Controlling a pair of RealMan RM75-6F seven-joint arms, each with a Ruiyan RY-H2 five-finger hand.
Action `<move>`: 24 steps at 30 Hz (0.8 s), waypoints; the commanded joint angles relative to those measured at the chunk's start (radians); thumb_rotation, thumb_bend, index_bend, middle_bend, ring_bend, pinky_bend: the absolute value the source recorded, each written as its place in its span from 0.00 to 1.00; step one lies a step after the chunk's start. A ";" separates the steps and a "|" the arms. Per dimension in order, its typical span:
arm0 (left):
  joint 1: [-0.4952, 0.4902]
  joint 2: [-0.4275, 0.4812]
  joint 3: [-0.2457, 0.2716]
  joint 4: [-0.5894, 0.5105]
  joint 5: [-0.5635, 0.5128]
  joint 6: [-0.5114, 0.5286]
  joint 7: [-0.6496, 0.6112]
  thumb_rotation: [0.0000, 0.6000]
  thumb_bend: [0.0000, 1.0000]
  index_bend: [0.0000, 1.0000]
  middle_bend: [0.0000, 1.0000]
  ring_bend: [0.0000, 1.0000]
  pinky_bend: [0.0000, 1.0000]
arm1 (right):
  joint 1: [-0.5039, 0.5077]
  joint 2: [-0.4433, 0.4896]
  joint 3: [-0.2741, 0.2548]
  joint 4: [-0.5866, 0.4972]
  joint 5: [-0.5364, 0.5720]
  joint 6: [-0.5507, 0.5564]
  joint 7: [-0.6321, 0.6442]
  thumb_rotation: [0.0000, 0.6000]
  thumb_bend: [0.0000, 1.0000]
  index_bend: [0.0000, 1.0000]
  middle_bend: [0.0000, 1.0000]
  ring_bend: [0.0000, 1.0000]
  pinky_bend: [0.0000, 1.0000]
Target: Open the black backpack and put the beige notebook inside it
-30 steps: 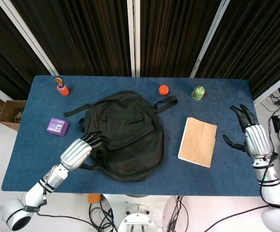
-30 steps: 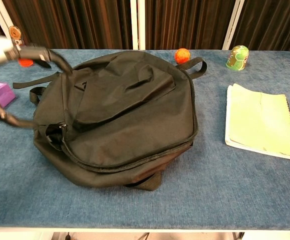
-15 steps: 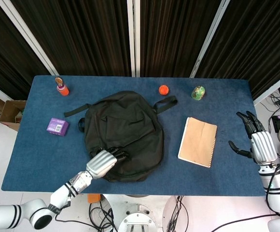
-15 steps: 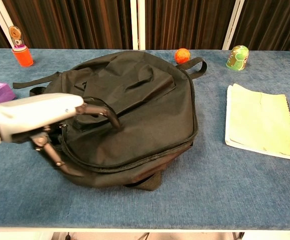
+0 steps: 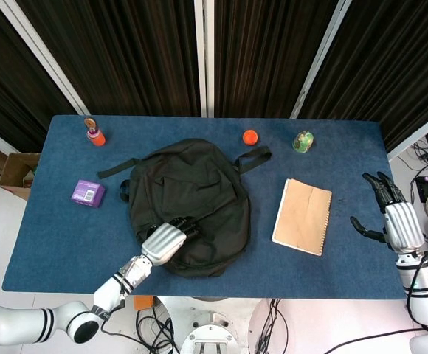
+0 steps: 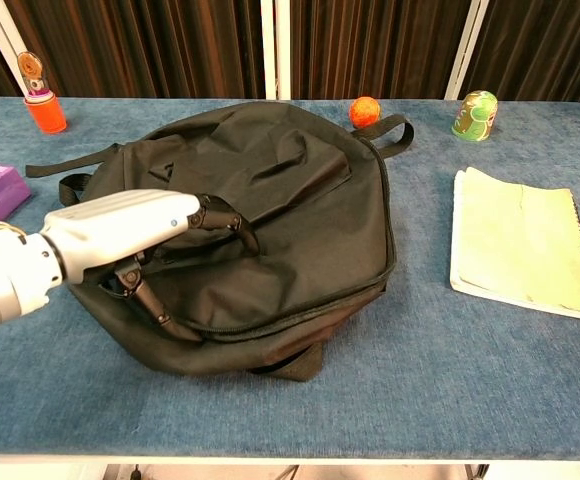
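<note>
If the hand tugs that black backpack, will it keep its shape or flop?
The black backpack lies flat and creased, so it is probably soft, near empty and floppy. Under the left hand its fabric would likely bunch, maybe sliding on the table.

Head overhead; chest low, nearer, frontal.

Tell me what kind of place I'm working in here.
Probably a lab or test bench rather than a home: a blue-covered table backed by dark curtains, loose cables on the floor beneath, and a cardboard box off to one side.
</note>
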 commanded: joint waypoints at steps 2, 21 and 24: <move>0.008 -0.031 -0.011 0.041 0.022 0.039 -0.050 1.00 0.18 0.36 0.34 0.21 0.23 | -0.001 -0.003 0.000 0.006 0.001 -0.002 0.004 1.00 0.24 0.08 0.16 0.04 0.20; 0.047 -0.054 -0.189 0.077 -0.034 0.217 -0.349 1.00 0.35 0.59 0.62 0.48 0.41 | 0.008 0.043 -0.064 -0.005 -0.060 -0.067 -0.040 1.00 0.24 0.08 0.16 0.04 0.21; 0.033 -0.009 -0.263 0.019 -0.156 0.146 -0.401 1.00 0.35 0.59 0.62 0.48 0.41 | 0.014 0.067 -0.098 -0.007 -0.079 -0.115 -0.103 1.00 0.24 0.09 0.16 0.04 0.21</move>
